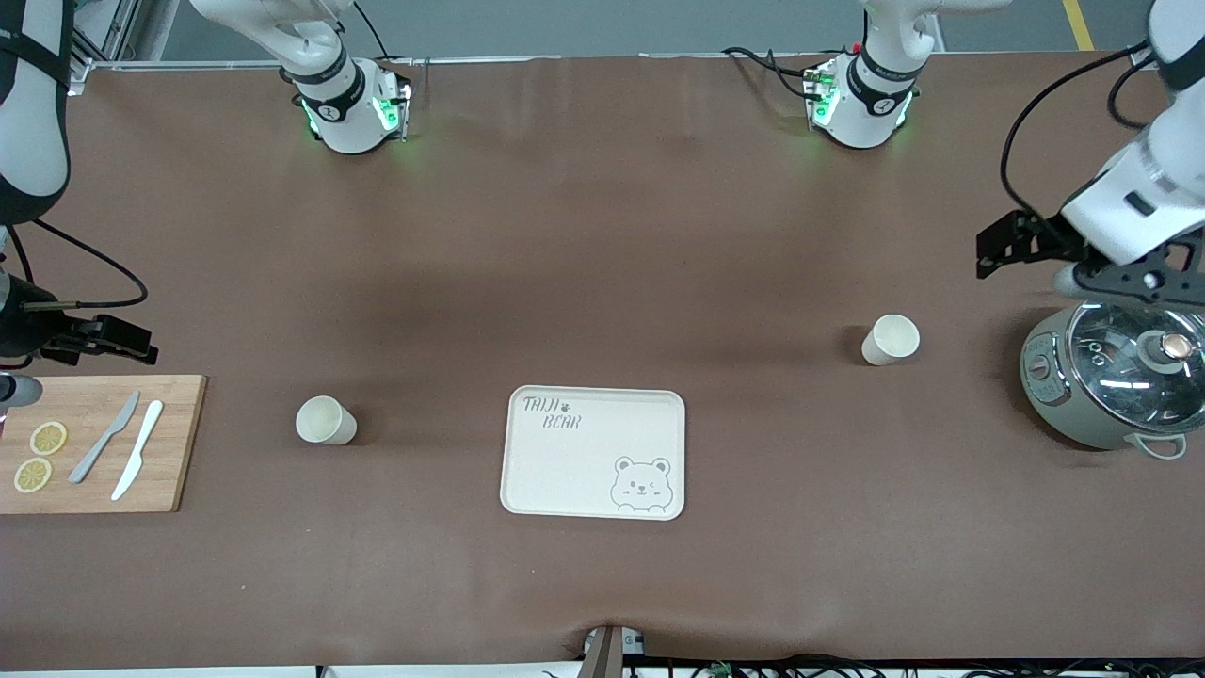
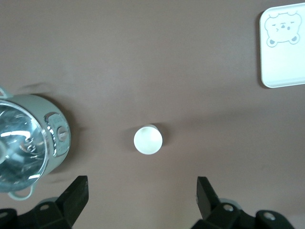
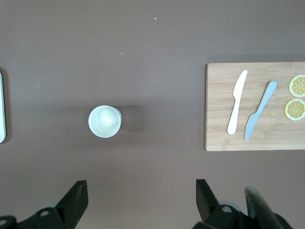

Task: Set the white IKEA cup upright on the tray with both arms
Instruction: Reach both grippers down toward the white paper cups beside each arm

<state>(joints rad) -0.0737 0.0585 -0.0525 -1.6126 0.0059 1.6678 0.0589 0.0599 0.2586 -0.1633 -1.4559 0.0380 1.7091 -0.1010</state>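
While both cups sat upright on the desk, one cup (image 1: 891,340) toward the left arm's end and the other cup (image 1: 326,420) toward the right's, the tray (image 1: 594,452) was bare. Left pincer (image 2: 142,200) and right pincer (image 3: 141,202) hung open; best drop straight over the rims.

table (image 1: 602,245): plain brown
tray (image 1: 584,471): cream-white, grey winking bear face, grey "TAIJI BEAR" lettering
cups (image 1: 326,420) (image 1: 890,340): both off-white, plain
board (image 1: 174,443): light wood grain
knives (image 1: 137,449) (image 1: 104,438): one white, one grey
lemon slices (image 1: 48,438): yellow, pale centres
pot (image 1: 1083,395): grey-green body, clear lid, copper-coloured knob
arms (image 1: 1144,198): glossy white, black bands
grippers (image 2: 142,195) (image 3: 142,198): black
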